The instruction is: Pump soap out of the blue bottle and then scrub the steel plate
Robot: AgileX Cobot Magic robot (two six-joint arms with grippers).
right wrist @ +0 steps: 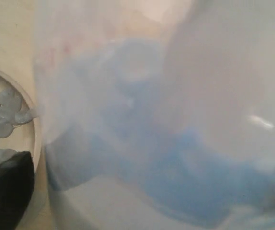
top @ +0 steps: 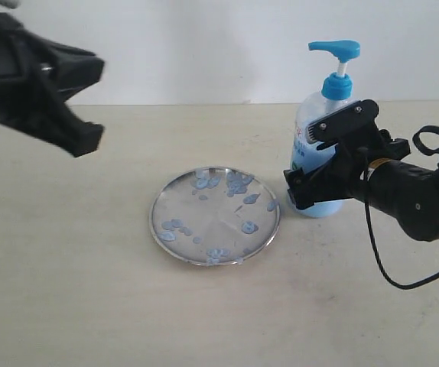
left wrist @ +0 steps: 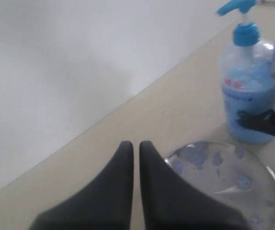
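The steel plate (top: pixel 218 214) is polished metal, shiny like a mirror, with a thin bright rim. The soap (top: pixel 239 183) lies on it as pale blue, opaque, slightly glossy blobs. The blue bottle (top: pixel 313 108) is clear, smooth plastic with a soft shine. Its pump head (top: pixel 334 50) is bright blue, glossy plastic. The counter (top: pixel 89 267) is beige, matt and smooth. The left tool (left wrist: pixel 135 146) and the right tool (top: pixel 305 162) are black and matt, seemingly hard plastic. The cable (top: pixel 376 252) has a smooth black sheath.
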